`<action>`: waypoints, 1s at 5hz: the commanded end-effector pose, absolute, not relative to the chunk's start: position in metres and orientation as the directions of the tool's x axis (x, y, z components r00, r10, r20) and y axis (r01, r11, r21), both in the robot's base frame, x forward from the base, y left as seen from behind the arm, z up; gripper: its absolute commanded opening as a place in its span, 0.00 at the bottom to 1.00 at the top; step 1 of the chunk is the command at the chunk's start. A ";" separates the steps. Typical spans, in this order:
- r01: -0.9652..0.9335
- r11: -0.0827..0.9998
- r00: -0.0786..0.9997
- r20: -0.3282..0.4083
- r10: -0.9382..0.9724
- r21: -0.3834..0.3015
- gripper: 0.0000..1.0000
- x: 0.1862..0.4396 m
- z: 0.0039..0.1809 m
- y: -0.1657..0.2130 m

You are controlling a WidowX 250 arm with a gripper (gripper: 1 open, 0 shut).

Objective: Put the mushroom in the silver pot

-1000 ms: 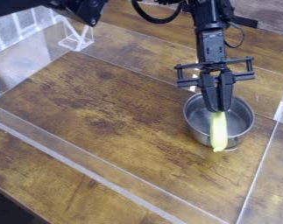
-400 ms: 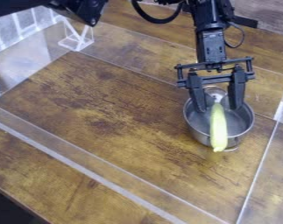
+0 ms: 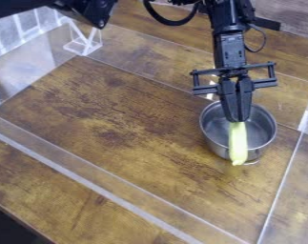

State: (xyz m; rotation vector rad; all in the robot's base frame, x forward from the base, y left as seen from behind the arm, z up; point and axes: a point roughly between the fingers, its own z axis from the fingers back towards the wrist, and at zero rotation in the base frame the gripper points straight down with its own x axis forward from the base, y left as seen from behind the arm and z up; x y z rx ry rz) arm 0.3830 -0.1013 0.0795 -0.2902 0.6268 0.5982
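The silver pot [image 3: 210,131] stands at the right of the wooden table. The mushroom [image 3: 237,143], a slim yellow-green piece, lies slanted inside it, its lower end resting over the pot's near rim. My gripper [image 3: 236,116] reaches down from above into the pot. Its black fingers are pressed together on the mushroom's upper end, which they hide.
A low clear acrylic wall [image 3: 118,195] frames the wooden table top [image 3: 118,114]. A clear stand [image 3: 80,40] sits at the back left. Dark cables and the arm's body [image 3: 226,24] hang above the pot.
The fingers were shut a second ago, spread wide apart around the mushroom's upper end, and have shut again. The hand, mushroom and pot have stayed in place.
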 end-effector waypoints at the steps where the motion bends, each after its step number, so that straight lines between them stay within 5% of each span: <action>1: -0.573 0.807 0.723 -0.555 0.412 -0.146 1.00 0.375 0.131 -0.109; 5: -0.562 0.817 0.733 -0.537 0.417 -0.132 1.00 0.373 0.165 -0.098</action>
